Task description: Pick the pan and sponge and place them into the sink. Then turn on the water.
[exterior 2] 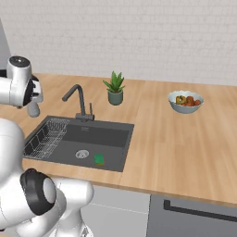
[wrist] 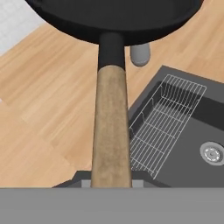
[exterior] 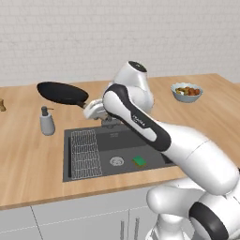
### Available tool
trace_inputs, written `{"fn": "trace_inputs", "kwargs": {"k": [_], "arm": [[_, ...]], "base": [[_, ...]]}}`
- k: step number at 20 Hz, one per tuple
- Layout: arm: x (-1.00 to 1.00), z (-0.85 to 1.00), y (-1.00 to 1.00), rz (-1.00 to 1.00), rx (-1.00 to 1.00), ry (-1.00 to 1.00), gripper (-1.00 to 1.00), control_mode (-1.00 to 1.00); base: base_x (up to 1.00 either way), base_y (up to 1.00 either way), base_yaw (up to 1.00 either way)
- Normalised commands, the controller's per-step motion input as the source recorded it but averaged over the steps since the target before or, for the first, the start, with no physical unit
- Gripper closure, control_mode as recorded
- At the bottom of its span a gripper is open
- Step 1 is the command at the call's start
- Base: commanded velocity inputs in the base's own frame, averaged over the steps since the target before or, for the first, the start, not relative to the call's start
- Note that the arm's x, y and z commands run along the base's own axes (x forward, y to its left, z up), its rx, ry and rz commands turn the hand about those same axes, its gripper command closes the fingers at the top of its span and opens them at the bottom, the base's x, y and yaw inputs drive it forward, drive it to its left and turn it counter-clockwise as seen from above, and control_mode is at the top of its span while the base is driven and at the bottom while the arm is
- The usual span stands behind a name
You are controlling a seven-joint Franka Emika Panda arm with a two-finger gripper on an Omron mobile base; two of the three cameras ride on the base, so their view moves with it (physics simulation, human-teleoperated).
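Observation:
My gripper [exterior: 93, 108] is shut on the light wooden handle of the black pan [exterior: 62, 93] and holds it in the air over the counter, left of and behind the sink [exterior: 140, 140]. In the hand view the handle [wrist: 110, 127] runs up from the fingers to the pan's dark round body [wrist: 113, 17], with the sink's left edge below. The green sponge [exterior: 138, 161] lies on the sink floor near the round drain [exterior: 116, 161]; it also appears from the right [exterior 2: 99, 159]. No water shows at the dark faucet [exterior 2: 76, 95].
A wire rack [exterior: 86, 152] fills the sink's left part. A grey soap dispenser [exterior: 47, 122] stands on the counter under the pan. A bowl of fruit [exterior 2: 185, 102] and a potted plant [exterior 2: 115, 88] sit to the right, behind the sink.

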Motion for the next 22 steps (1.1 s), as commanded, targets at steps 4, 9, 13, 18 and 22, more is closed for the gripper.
{"fn": "trace_inputs", "kwargs": {"k": [4,9,13,18,22], "arm": [[0.08,0.31,-0.69,0.00,-0.02,-0.02,1.00,-1.00],[0.04,0.20,-0.76,-0.01,-0.04,-0.03,1.00,-1.00],[0.01,0.04,-0.84,-0.03,-0.08,-0.02,1.00,-1.00],[0.02,0.00,-0.84,-0.02,-0.08,-0.04,1.00,-1.00],[0.05,0.00,-0.90,-0.01,0.00,-0.12,1.00,-1.00]], "base": [[0.00,0.00,0.00],[0.00,0.00,0.00],[0.00,0.00,0.00],[0.00,0.00,0.00],[0.00,0.00,0.00]]}}
